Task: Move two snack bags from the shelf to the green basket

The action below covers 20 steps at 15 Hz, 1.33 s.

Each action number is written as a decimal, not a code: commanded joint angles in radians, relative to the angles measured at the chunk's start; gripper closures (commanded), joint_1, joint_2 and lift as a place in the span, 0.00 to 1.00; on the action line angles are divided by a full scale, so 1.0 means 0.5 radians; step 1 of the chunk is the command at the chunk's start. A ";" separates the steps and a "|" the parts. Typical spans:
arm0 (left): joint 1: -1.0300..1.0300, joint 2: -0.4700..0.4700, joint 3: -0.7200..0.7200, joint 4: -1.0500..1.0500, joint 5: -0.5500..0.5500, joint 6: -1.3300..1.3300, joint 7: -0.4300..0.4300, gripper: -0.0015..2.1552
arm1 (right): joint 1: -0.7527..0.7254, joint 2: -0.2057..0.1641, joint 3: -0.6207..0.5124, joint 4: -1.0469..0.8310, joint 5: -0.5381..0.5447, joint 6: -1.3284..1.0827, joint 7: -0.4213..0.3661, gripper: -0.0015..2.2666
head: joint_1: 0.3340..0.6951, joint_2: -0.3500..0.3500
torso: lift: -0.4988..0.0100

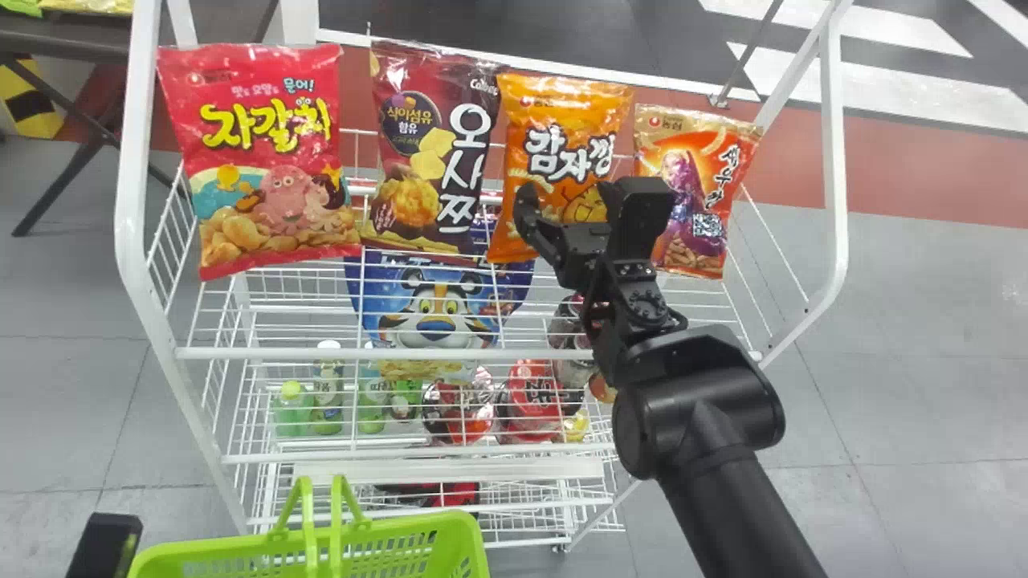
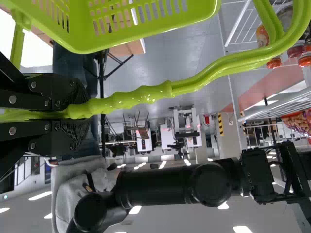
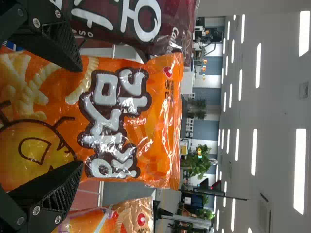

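Four snack bags stand in a row on the top shelf: a red-pink bag (image 1: 265,160), a maroon bag (image 1: 434,152), an orange bag (image 1: 566,144) and an orange-red bag (image 1: 695,193). My right gripper (image 1: 570,201) is open in front of the orange bag; in the right wrist view the gripper (image 3: 80,116) has its fingers on either side of the orange bag (image 3: 121,111). The green basket (image 1: 401,546) is at the bottom left, beside my left gripper (image 1: 104,546). In the left wrist view my left gripper (image 2: 73,111) is shut on the basket handle (image 2: 146,94).
The white wire rack (image 1: 265,353) has a blue bag (image 1: 438,309), bottles (image 1: 327,393) and red packs (image 1: 534,397) on its lower levels. Its white side posts rise left and right of the bags. A dark table (image 1: 64,36) stands at the back left.
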 commanded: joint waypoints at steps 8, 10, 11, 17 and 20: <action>-0.010 -0.001 -0.003 0.023 -0.005 0.012 0.003 0.92 | -0.092 -0.010 -0.016 0.033 -0.037 0.306 0.201 0.84 | 1.00 0.13 | 0.94; -0.010 -0.001 -0.003 0.020 -0.005 0.012 0.003 0.92 | -0.034 -0.016 -0.019 -0.081 -0.043 0.312 0.149 0.84 | 1.00 0.13 | 0.94; -0.007 -0.001 0.000 0.017 -0.005 0.018 0.003 0.92 | -0.003 -0.028 -0.031 -0.111 -0.073 0.312 0.146 0.84 | 1.00 0.13 | 0.94; -0.010 -0.001 0.000 -0.002 -0.005 0.018 0.006 0.92 | 0.266 -0.108 -0.151 -0.654 -0.248 0.497 0.115 0.84 | 1.00 0.11 | 0.94; -0.007 0.002 0.022 -0.054 -0.002 0.043 -0.003 0.92 | 0.506 -0.194 -0.252 -1.124 -0.356 0.803 0.115 0.84 | 1.00 0.08 | 0.94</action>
